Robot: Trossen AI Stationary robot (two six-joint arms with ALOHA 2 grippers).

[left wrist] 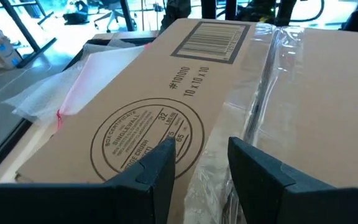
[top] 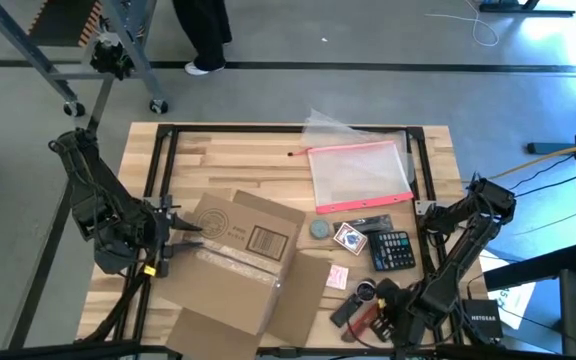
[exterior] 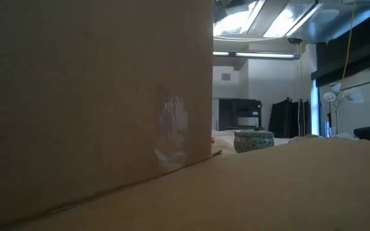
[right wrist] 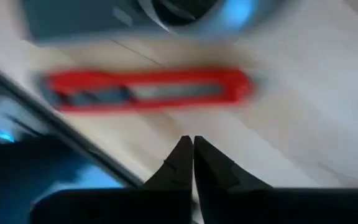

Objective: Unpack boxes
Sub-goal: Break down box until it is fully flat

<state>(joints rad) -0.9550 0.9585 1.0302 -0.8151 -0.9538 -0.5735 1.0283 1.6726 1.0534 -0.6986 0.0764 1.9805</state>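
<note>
From above, the brown cardboard box (top: 238, 262) was seen lying on the front left part of the wooden bench (top: 223, 160), its flaps spread and a barcode label (top: 269, 241) facing up. The left tool (top: 175, 234) was held at the box's left edge, its fingers parted, with nothing gripped. The right tool (top: 386, 312) was lowered at the front right of the bench, near a red utility knife (top: 361, 318). Behind it, a black calculator (top: 393, 250), a small card packet (top: 350, 238), a round tin (top: 320, 229) and a clear pouch with a pink-red zip edge (top: 360, 174) were laid out. In the low view, the box (exterior: 95, 96) filled most of the frame, a strip of clear tape (exterior: 171, 131) on its wall, and the round tin (exterior: 254, 140) was visible beyond. In the left wrist view, the left tool (left wrist: 201, 165) was parted over the taped seam of the box (left wrist: 166, 106), beside a round printed stamp (left wrist: 146, 135). In the right wrist view, the right tool (right wrist: 193, 144) was closed tip to tip and empty, just short of the red utility knife (right wrist: 148, 90) on the bench.
</note>
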